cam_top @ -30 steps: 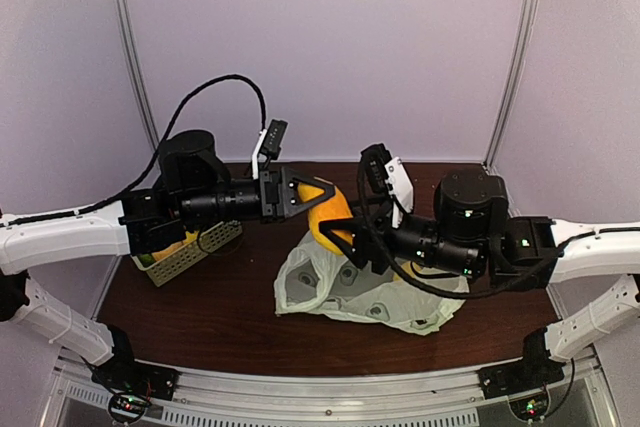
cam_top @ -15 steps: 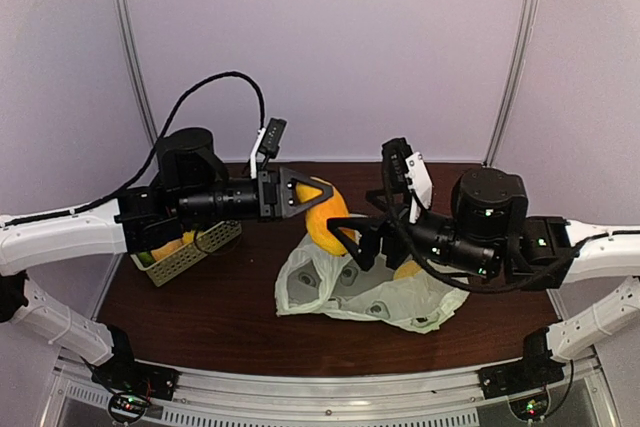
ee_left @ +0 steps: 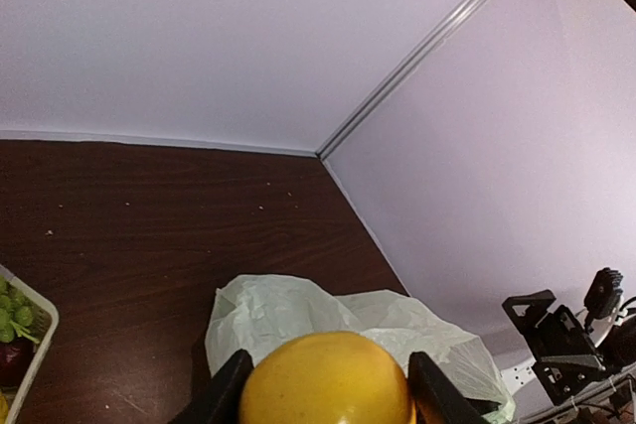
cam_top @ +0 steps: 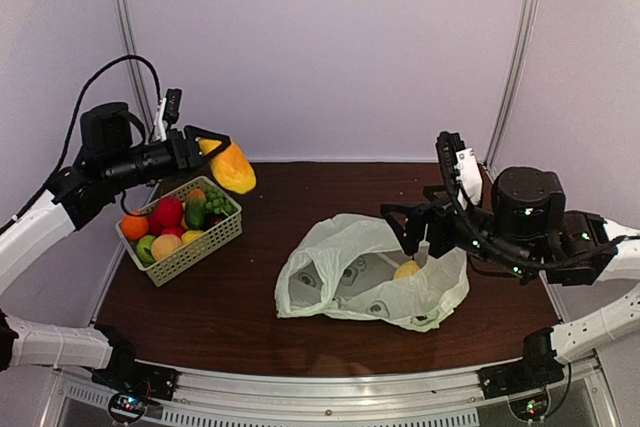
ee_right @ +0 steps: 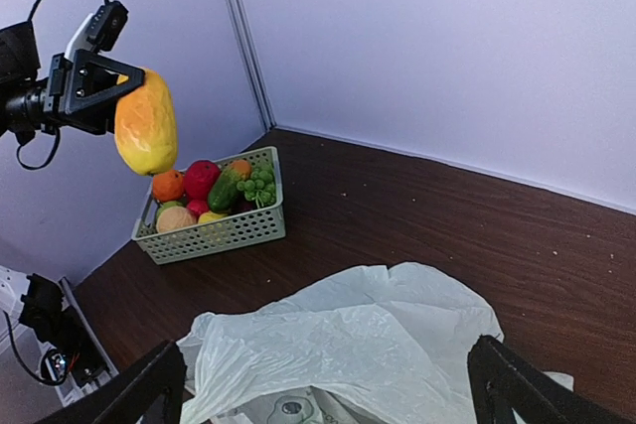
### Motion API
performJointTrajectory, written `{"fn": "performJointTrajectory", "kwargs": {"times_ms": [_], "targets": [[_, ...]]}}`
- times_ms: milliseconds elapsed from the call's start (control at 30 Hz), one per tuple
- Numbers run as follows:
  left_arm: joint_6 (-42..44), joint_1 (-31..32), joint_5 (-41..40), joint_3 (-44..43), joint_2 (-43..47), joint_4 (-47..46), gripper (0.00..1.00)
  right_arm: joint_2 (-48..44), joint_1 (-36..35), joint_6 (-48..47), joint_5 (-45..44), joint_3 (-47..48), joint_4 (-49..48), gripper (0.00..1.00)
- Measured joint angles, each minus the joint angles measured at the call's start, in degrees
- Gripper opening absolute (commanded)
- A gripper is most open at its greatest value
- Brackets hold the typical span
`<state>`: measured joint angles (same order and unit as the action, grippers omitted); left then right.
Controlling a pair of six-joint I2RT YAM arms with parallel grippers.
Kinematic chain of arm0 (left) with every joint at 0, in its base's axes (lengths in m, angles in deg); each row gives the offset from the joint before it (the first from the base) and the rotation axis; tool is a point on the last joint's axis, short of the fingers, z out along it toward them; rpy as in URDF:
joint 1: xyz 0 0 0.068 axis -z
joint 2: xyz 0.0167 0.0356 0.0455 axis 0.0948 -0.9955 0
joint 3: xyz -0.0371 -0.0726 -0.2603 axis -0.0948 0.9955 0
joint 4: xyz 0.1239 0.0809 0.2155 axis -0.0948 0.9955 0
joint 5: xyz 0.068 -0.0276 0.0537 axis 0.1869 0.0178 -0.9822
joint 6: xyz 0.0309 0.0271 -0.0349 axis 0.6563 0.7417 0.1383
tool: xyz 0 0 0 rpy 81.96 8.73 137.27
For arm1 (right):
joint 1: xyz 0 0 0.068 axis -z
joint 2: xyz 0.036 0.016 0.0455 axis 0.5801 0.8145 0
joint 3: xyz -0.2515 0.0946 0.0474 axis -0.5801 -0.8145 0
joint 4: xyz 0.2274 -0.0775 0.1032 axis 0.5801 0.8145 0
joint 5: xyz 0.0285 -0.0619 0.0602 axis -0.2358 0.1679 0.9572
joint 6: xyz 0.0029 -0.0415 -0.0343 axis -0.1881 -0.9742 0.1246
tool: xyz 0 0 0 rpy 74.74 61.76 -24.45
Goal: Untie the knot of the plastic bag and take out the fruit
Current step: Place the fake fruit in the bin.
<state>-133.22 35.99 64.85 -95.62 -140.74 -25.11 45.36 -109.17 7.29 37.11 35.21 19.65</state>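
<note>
- Looked down on a dark brown wooden table [cam_top: 240, 319] closed in by pale lilac walls, with two arms reaching in from the near edge.
- Had the left gripper [cam_top: 222, 152] clamped on a large, elongated yellow-orange fruit [cam_top: 233, 171], one black finger pressed to each side of it.
- Held that fruit in the air at the far left, above the far right corner of a pale green slotted basket [cam_top: 195, 255] and clear of it.
- Found the basket on the far left part of the table, filled with an orange piece, a red one, a green one, a peach-coloured one, a small yellow one and green grapes [cam_top: 218, 205].
- Found the plastic bag [cam_top: 350, 237] lying crumpled on the table a little right of centre, well apart from the basket, thin, translucent and pale greenish-white, with grey printed marks showing.
- Made out one small yellow fruit [cam_top: 407, 269] inside the bag, near its right end.
- Had the right gripper [cam_top: 418, 235] spread wide apart and holding nothing, high over the right part of the bag, well clear of the plastic.
- Showed, from the right wrist camera, its fingers [ee_right: 139, 389] at the two bottom corners, with the bag's crinkled top between them.
- Showed, from the left wrist camera, the rounded end of the held fruit wedged between that claw's two fingers, with the bag on the table beyond.
</note>
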Motion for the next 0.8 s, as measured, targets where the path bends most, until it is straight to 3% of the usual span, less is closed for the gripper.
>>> {"fn": "performJointTrajectory", "kwargs": {"times_ms": [233,467,600,800], "targets": [[7.08,-18.05,4.00,1.03,0.55,10.43,0.40,-1.62,4.50,3.26,-4.22,0.02,9.64,0.99],[13.44,-31.74,3.30,4.50,-1.60,16.79,0.37,-2.62,9.92,5.51,-4.57,-0.04,15.65,0.99],[15.74,-35.85,-2.71,5.20,-3.78,18.64,0.38,-4.11,12.50,6.58,-3.93,-0.96,16.24,0.99],[17.75,-36.39,-11.08,5.40,-5.70,18.67,0.38,-4.44,13.66,6.97,-2.54,-1.53,17.09,0.99]]}}
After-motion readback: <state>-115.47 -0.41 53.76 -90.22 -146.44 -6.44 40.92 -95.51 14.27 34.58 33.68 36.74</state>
